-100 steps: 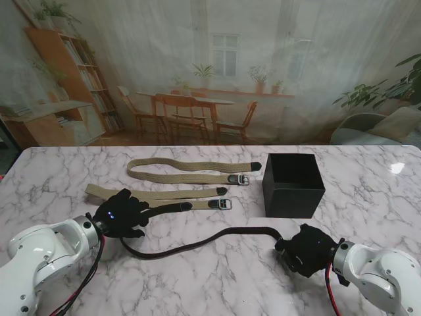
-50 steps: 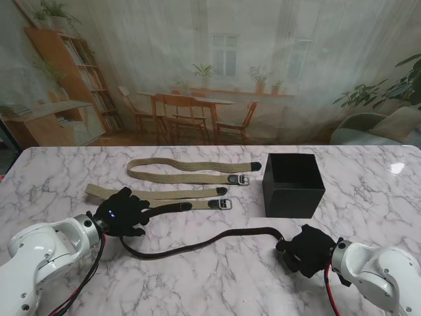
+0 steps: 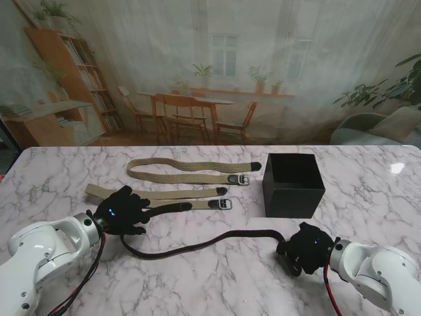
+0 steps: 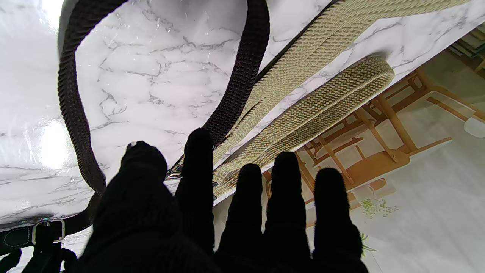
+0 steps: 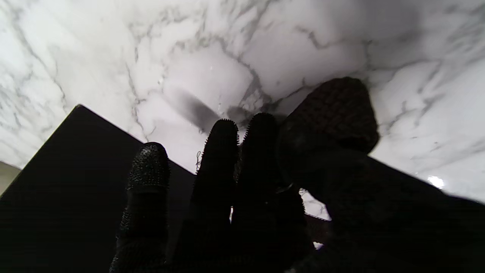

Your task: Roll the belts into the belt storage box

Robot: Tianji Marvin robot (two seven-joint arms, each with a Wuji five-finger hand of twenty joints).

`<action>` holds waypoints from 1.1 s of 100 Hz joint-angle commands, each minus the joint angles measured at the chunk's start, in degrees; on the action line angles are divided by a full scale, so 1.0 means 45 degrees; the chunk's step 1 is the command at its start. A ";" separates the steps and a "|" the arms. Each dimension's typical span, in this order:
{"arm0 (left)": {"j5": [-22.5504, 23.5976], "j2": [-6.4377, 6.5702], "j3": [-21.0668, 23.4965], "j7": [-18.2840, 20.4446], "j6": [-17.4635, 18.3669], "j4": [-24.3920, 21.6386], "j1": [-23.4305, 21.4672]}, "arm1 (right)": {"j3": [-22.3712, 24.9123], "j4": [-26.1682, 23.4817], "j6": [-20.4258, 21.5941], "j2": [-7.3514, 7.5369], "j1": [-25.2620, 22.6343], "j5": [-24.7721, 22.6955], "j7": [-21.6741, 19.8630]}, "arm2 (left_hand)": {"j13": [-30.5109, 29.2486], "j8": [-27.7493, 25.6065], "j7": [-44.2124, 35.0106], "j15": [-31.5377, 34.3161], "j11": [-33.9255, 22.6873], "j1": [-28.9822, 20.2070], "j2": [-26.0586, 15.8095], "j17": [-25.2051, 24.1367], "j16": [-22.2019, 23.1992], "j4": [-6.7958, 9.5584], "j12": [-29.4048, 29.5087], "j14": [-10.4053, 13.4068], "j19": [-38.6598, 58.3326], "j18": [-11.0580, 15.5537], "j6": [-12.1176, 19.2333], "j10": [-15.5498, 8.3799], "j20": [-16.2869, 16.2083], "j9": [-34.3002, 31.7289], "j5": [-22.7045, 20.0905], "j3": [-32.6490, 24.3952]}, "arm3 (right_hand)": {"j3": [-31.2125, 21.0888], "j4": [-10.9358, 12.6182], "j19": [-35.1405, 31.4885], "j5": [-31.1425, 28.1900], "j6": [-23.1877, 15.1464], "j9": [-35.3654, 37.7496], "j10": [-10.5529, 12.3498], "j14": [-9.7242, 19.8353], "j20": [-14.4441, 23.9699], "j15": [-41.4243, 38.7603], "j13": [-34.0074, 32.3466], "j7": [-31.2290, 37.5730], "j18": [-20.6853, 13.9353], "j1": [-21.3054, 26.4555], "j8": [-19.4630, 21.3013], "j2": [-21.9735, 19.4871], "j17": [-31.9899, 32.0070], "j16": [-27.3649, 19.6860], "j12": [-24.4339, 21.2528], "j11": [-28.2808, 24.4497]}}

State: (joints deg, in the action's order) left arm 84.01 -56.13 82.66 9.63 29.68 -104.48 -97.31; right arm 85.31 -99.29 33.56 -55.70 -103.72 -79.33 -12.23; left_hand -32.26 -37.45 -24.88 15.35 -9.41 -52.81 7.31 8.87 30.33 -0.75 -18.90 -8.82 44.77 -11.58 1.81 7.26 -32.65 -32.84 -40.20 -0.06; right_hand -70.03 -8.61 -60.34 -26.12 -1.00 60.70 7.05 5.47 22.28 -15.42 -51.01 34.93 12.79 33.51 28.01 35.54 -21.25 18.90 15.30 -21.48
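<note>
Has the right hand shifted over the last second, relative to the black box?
Yes, slightly. The right hand has crept toward the black storage box, and the dark belt end lies by its fingers.

The right hand [image 5: 242, 197], gloved in black, reaches over the white marble counter [image 5: 113, 57] with its fingers [image 5: 221, 151] held close together and nearly straight. The thumb [image 5: 333, 113] curls toward them, tip close beside the nearest finger. Past the fingers, a black box [image 5: 68, 170] stands on the counter. Whether anything sits in the grip is too dark to tell.
</note>
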 commanded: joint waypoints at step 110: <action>-0.0052 -0.0011 -0.0245 0.0063 -0.0048 0.0084 0.0110 | -0.1541 0.2574 -0.2161 -0.0270 0.0504 0.0774 0.4945 | -0.0180 -0.0131 0.0120 -0.0039 0.0204 -0.0078 -0.0340 -0.0189 0.0033 -0.0030 0.0007 -0.0260 -0.0185 -0.0537 -0.0185 0.0048 -0.0026 -0.0108 -0.0056 0.0137 | 0.2528 -0.1722 -0.1205 -0.2718 -0.0877 0.3821 -0.0915 -0.0688 0.0826 -0.2555 -0.2822 0.6042 0.1721 -0.1529 -0.2127 -0.0813 -0.1339 0.2029 0.0969 -0.2524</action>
State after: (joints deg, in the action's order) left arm 83.78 -56.13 81.74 9.24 29.56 -104.08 -96.73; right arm 78.88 -88.67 24.32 -56.91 -101.74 -74.99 9.27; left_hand -32.27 -37.47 -24.88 15.35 -9.42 -52.81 7.31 8.86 30.33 -0.75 -18.90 -8.82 44.77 -11.61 1.81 7.26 -32.65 -32.84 -40.20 -0.06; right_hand -56.67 -16.19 -64.02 -42.15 -6.53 70.03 -1.80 -1.57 25.09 -25.40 -62.42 63.13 21.36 23.06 19.95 32.90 -26.29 27.57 17.37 -26.17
